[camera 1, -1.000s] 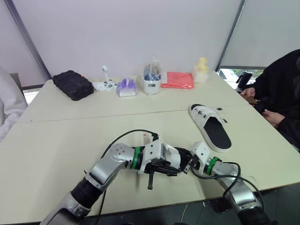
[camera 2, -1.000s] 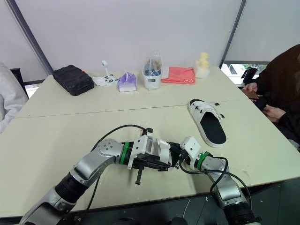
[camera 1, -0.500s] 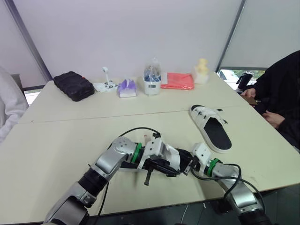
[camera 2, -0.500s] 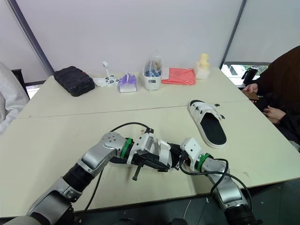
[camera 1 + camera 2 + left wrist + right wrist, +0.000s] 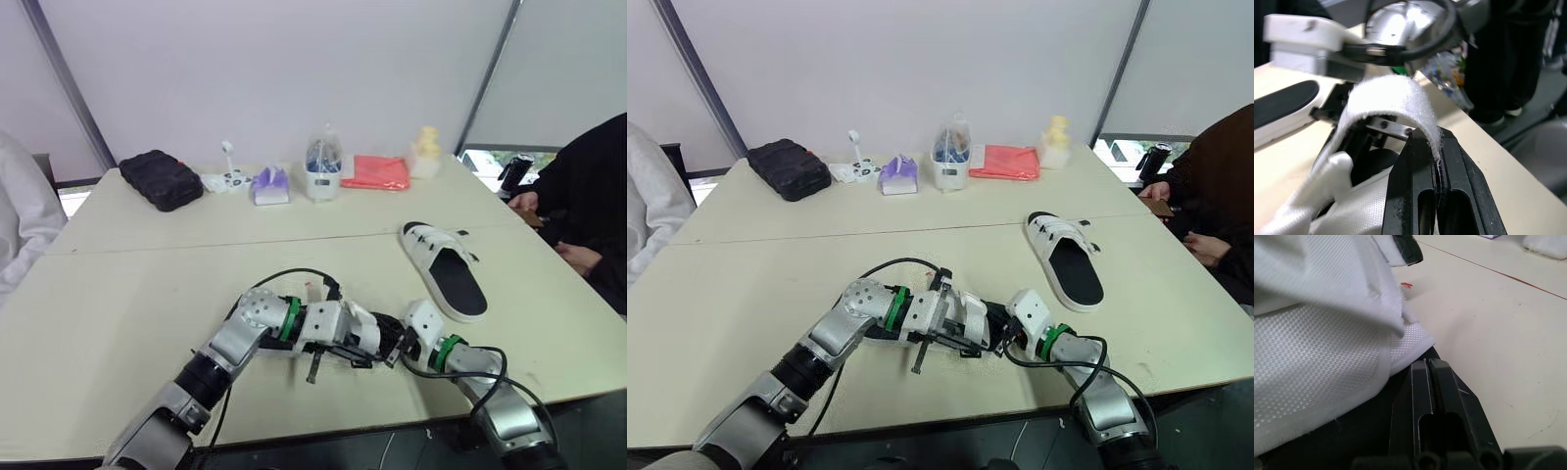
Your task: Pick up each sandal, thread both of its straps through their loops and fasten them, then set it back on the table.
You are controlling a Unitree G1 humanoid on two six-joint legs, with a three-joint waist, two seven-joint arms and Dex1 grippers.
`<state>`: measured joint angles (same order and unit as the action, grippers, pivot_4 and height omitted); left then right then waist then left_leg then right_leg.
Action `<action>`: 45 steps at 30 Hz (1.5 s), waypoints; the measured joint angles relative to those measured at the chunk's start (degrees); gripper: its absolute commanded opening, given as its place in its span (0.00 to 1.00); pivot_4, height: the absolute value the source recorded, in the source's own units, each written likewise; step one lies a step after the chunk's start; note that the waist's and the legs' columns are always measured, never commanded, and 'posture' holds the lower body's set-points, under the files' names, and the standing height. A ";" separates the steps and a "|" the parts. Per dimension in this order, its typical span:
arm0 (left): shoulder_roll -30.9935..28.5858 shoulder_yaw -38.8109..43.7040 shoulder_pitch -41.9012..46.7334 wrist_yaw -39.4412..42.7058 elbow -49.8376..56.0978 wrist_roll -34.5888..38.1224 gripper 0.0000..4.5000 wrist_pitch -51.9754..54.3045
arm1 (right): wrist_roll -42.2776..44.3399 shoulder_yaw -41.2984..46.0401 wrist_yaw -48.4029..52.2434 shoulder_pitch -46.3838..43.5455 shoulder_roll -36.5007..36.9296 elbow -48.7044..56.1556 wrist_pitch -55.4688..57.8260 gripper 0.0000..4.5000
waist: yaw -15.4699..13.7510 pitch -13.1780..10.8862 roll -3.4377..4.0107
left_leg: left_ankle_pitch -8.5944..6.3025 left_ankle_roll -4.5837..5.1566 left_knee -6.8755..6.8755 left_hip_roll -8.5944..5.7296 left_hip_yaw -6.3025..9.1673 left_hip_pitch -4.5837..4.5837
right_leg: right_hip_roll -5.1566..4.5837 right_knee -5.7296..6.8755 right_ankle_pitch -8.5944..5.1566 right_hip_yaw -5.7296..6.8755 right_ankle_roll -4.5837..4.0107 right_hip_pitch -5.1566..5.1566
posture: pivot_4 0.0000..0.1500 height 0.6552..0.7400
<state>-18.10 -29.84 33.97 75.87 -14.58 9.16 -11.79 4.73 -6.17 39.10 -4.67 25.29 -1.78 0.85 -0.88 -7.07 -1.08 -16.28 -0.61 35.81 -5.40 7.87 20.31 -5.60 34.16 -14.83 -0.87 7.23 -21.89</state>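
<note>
Left gripper (image 5: 1432, 139) has its fingers pinched tight on the white fuzzy strap (image 5: 1386, 90); the strap arches up out of the tips and curves back down to the sandal (image 5: 364, 328). That sandal sits low over the near part of the table (image 5: 147, 284), wedged between my two grippers, which are almost touching. Right gripper (image 5: 1428, 363) has its fingers pressed together, tip right up against the white woven edge of the sandal, with dark sole beside it. I can't tell from the wrist view whether any fabric is actually caught between them. Compared with a second ago, both grippers and the sandal are in about the same spot on the table. The left forearm looks laid out flatter and more stretched, but the head camera has shifted, so part of that may be the view only. The pinch on the strap hasn't let go. The second sandal (image 5: 446, 269) is where it was, flat on the table to the right, black footbed up, well apart from the grippers. A person (image 5: 588, 206) in dark clothing sits at the right edge of the table, same as before.
</note>
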 measured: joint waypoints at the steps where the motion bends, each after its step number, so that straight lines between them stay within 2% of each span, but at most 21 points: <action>1: -0.28 -0.26 -0.03 0.71 0.07 0.00 0.00 -0.38 | 0.00 -0.05 0.00 0.05 -0.01 0.09 0.01 0.00 | 0.02 0.01 0.01 | 0.00 0.00 -0.02 0.01 0.00 0.00 | 0.00 0.00 0.00 0.00 0.00 -0.01 | 1.00 1.00; 8: -1.28 -0.70 -1.11 1.63 0.75 0.05 0.00 -0.17 | 0.00 -0.15 0.00 0.47 -0.11 0.42 0.04 0.00 | 0.06 0.11 0.10 | -0.01 0.01 -0.06 0.03 0.00 -0.03 | 0.03 0.00 0.00 0.00 0.00 -0.01 | 1.00 1.00; 20: 1.06 4.29 -3.83 -3.11 6.02 5.49 0.00 24.01 | 0.01 -0.14 -0.23 0.72 -0.35 0.43 0.45 0.00 | 0.12 0.48 0.17 | -0.02 0.03 -0.08 0.04 0.03 -0.07 | 0.04 0.01 -0.06 0.02 0.07 0.03 | 1.00 1.00; 23: 0.45 4.84 -3.85 -3.62 7.57 5.73 0.00 25.96 | 0.02 -0.25 -0.20 0.55 -0.58 0.43 0.44 0.00 | 0.14 0.45 0.21 | -0.03 0.03 -0.11 0.04 0.03 -0.05 | 0.04 0.01 -0.06 0.02 0.06 -0.03 | 1.00 1.00; 34: -2.05 4.74 -6.84 -7.61 11.09 2.59 0.00 17.24 | -0.02 -0.67 0.15 -0.37 -1.60 -0.17 0.44 0.00 | 0.49 0.41 0.24 | -0.05 -0.02 -0.19 0.22 0.02 0.03 | 0.09 0.07 -0.11 -0.03 -0.14 -0.21 | 1.00 1.00; 40: -7.54 4.53 -9.48 -8.46 16.80 1.07 0.00 15.42 | 0.02 -2.39 0.56 -0.55 -2.01 0.91 0.65 0.00 | 1.67 0.42 0.24 | -0.05 -0.04 -0.65 0.32 0.06 -0.02 | 0.25 0.26 -0.18 -0.14 -0.30 -0.42 | 1.00 1.00; 45: -9.46 4.14 -9.62 -8.52 17.60 0.15 0.00 13.65 | 0.03 -2.86 0.64 -0.57 -2.61 1.21 1.11 0.00 | 1.78 0.41 0.27 | -0.14 -0.19 -0.66 0.53 0.21 -0.11 | 0.62 0.37 -0.23 -0.33 -0.52 -0.52 | 1.00 1.00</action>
<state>-27.56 -25.70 24.35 67.35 3.02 9.31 1.86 4.76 -9.03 39.73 -5.23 22.68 -0.58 1.96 0.91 -6.66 -0.81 -16.42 -0.80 35.15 -4.87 8.08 20.20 -4.98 34.52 -15.06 -1.20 6.72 -22.40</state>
